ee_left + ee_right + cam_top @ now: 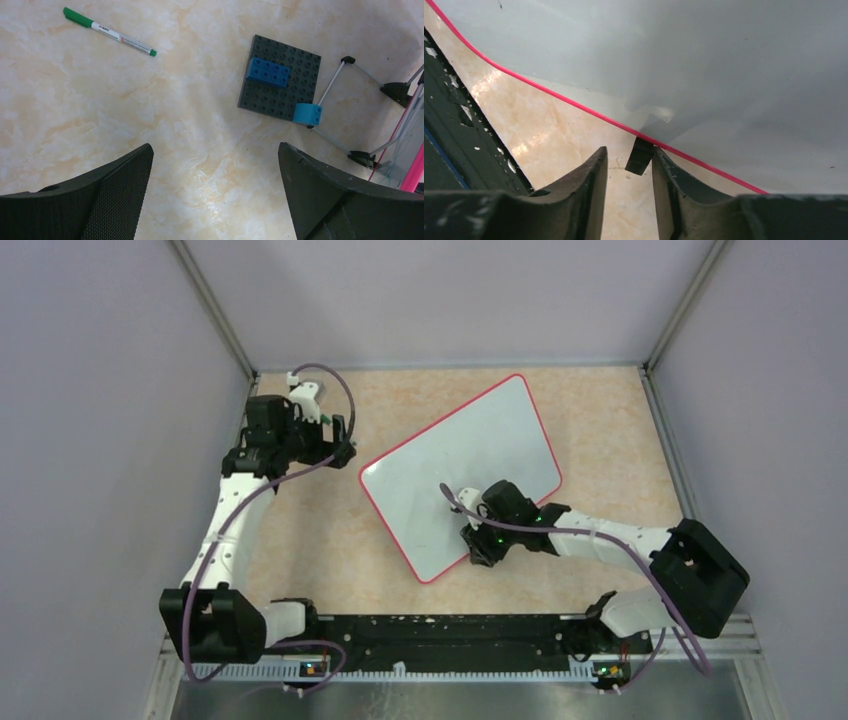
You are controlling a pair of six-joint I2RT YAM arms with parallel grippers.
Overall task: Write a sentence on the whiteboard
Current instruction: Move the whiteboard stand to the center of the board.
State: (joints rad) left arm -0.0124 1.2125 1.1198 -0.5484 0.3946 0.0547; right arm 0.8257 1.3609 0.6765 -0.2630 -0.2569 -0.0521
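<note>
Bring your wide-open left fingers [115, 192] square over the green-and-white marker pen [110, 32] on the bench [150, 110], while your right fingers [584, 200], grip unclear, flank the glossy red-rimmed whiteboard [704, 60].

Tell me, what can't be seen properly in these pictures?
- Top view: the left arm hides the green marker and the grey plate beneath it.
- Left wrist view: the marker's label is too small to read; the frame edge cuts off the whiteboard.
- Right wrist view: whether the right hand touches the black clip between its fingers is unclear.
</note>
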